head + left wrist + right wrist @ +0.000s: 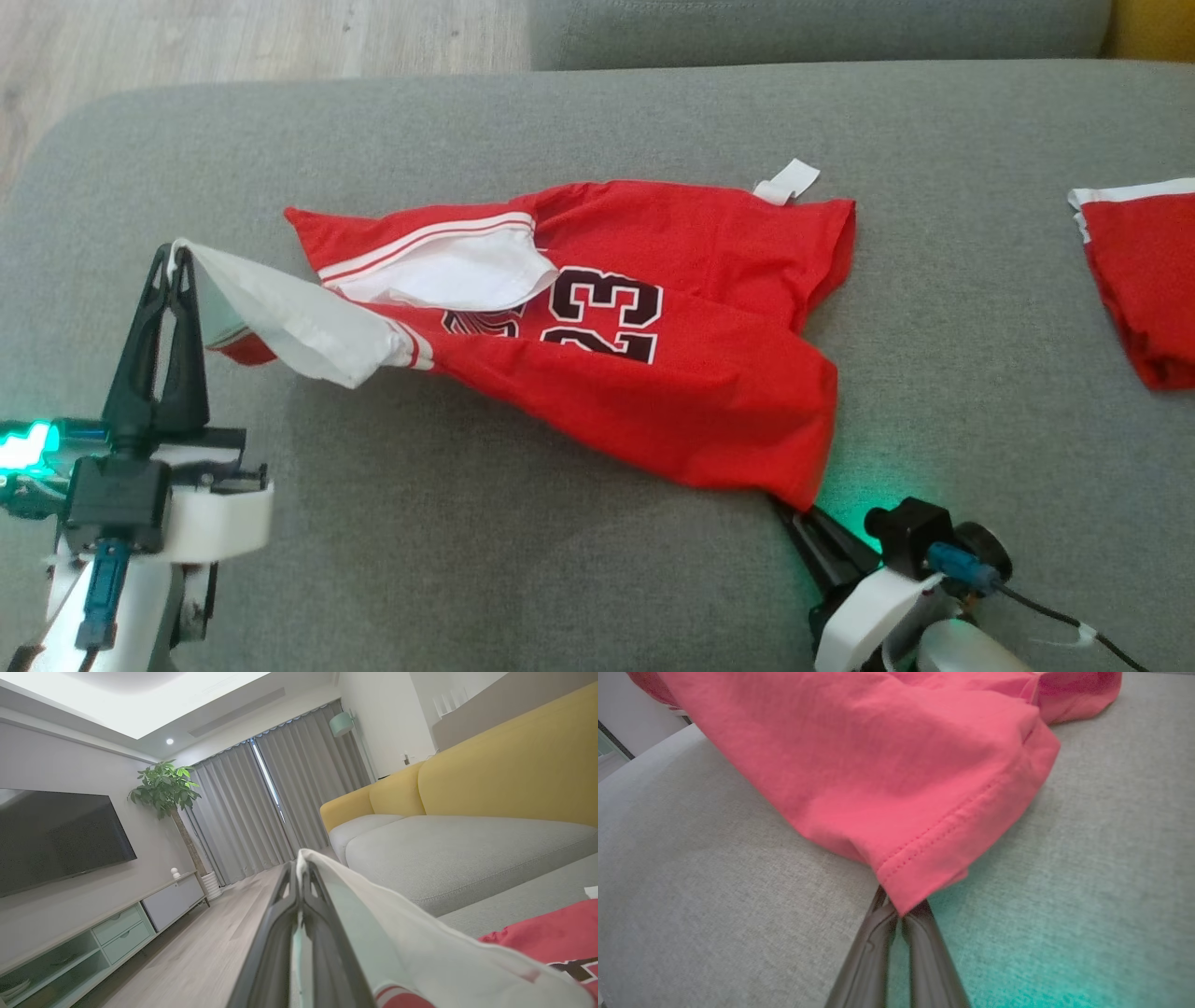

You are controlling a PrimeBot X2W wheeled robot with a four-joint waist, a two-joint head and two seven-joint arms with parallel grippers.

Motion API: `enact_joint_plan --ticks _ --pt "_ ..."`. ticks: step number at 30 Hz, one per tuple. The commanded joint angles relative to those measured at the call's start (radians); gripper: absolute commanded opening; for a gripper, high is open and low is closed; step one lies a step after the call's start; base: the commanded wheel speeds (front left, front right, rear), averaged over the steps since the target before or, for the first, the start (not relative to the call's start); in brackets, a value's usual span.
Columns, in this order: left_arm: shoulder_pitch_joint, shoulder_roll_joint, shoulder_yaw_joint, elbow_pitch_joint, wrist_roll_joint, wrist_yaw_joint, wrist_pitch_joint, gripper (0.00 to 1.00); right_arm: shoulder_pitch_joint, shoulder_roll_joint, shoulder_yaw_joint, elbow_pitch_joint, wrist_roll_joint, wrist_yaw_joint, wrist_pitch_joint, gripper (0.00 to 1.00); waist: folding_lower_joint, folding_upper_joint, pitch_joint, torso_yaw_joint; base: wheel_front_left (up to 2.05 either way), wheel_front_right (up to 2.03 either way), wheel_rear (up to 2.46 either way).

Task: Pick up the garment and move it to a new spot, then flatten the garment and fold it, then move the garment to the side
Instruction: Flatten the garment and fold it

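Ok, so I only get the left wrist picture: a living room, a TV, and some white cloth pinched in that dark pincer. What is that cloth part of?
Observer: It is the white inner side of a red jersey printed with the number 23, lying rumpled on the grey sofa seat.
Operator: And what is the other pincer doing?
Observer: The right pincer is shut on a corner of the jersey's red hem, low against the cushion.
Operator: Is anything else lying there?
Observer: A second red garment with white trim lies apart from the jersey, further to the robot's right.
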Motion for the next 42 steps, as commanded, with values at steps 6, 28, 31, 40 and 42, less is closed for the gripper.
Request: enact_joint_plan --ticks 6,28,31,40,42 --pt "-0.061 0.046 0.056 -0.054 -0.008 -0.012 -0.005 0.00 0.009 -0.028 0.026 -0.091 0.090 0.003 -0.006 0.00 -0.0001 -0.0001 -0.043 -0.019 0.00 0.00 0.00" --pt "-0.513 0.141 0.113 -0.144 -0.240 -0.252 0.068 0.00 -0.341 -0.526 -0.162 -0.618 0.469 0.003 0.045 0.00 -0.0001 -0.0001 -0.122 -0.131 0.00 0.00 0.00" --pt "-0.646 0.113 0.069 -0.052 -0.265 -0.288 0.109 0.00 -0.487 -0.533 -0.111 -0.574 0.521 0.003 0.087 0.00 -0.0001 -0.0001 -0.067 -0.129 0.00 0.00 0.00" --pt "-1.047 0.004 -0.040 0.324 -0.200 -0.317 0.056 0.00 -0.900 -0.513 0.100 -0.336 0.551 0.003 0.090 0.00 -0.0001 -0.0001 0.152 -0.091 0.00 0.00 0.00" --pt "-1.127 -0.018 -0.044 0.397 -0.180 -0.307 0.029 0.00 -0.970 -0.506 0.138 -0.281 0.544 0.003 0.067 0.00 -0.0001 -0.0001 0.182 -0.085 0.00 0.00 0.00"
